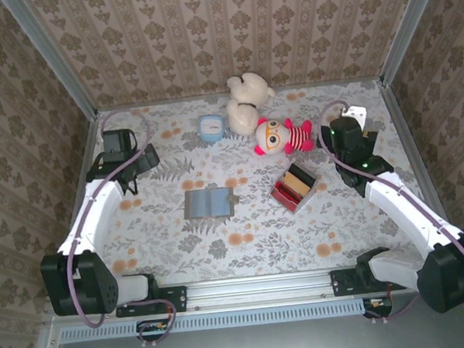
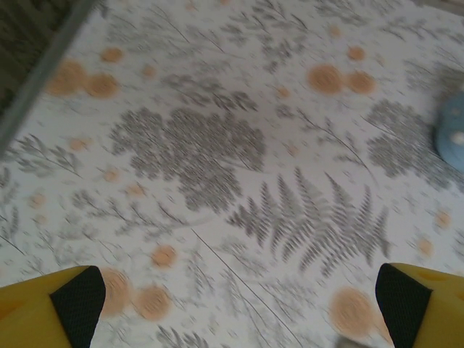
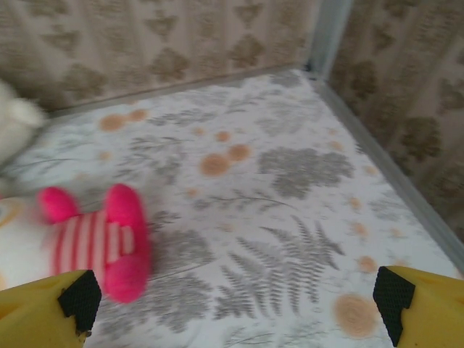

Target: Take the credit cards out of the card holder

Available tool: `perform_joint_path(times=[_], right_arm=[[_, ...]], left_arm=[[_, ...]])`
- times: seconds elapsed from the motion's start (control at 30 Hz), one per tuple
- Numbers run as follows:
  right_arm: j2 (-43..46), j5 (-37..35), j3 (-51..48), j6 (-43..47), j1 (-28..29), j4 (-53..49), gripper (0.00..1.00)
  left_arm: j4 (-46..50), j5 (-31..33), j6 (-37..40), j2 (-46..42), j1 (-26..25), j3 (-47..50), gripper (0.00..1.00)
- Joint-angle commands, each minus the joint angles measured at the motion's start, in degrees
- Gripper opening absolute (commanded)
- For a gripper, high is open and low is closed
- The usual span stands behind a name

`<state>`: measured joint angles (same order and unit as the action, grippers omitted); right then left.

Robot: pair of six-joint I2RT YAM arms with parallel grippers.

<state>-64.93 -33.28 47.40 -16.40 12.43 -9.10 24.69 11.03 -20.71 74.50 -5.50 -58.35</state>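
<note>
The card holder [image 1: 208, 202] lies open like a book in the middle of the table, a flat grey wallet with two panels. The credit cards cannot be made out; no card shows apart from the holder. My left gripper [image 1: 136, 158] hovers at the far left of the table, well away from the holder. In the left wrist view its fingers [image 2: 72, 304] stand wide apart, and the left gripper [image 2: 232, 312] is open over bare patterned cloth. My right gripper [image 1: 351, 125] is at the far right, and in the right wrist view it [image 3: 235, 304] is open with nothing in it.
A grey tray [image 1: 295, 187] with red and tan blocks sits right of the holder. A small light blue box [image 1: 211, 127] [image 2: 451, 134], a white teddy [image 1: 246, 103] [image 3: 14, 123] and a pink striped plush [image 1: 282, 136] [image 3: 101, 243] stand at the back. Walls enclose three sides.
</note>
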Motion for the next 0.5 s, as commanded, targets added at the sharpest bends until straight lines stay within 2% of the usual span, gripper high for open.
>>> perform_joint_path(times=[0.0, 0.1, 0.2, 0.3, 0.47], right_arm=[[-0.5, -5.0, -5.6, 3.1, -1.6, 10.8, 1.0], [-2.0, -5.1, -11.7, 6.2, -1.7, 21.7, 1.0], [-5.1, -5.3, -13.8, 8.1, -1.9, 25.5, 1.0], [-7.9, -4.8, -15.8, 9.4, -2.4, 29.9, 1.0], [-11.6, -0.5, -19.0, 9.7, -4.1, 37.1, 1.0]], left_arm=[[-13.2, 6.0, 5.7, 0.6, 1.5, 4.6, 1.0], [-20.4, 11.0, 8.1, 2.7, 2.2, 8.4, 1.0], [-24.6, 15.4, 9.4, 2.7, 2.2, 11.9, 1.0], [-26.8, 10.5, 11.0, 1.8, 3.0, 14.3, 1.0], [-32.8, 9.9, 14.1, 1.7, 3.8, 19.4, 1.0]])
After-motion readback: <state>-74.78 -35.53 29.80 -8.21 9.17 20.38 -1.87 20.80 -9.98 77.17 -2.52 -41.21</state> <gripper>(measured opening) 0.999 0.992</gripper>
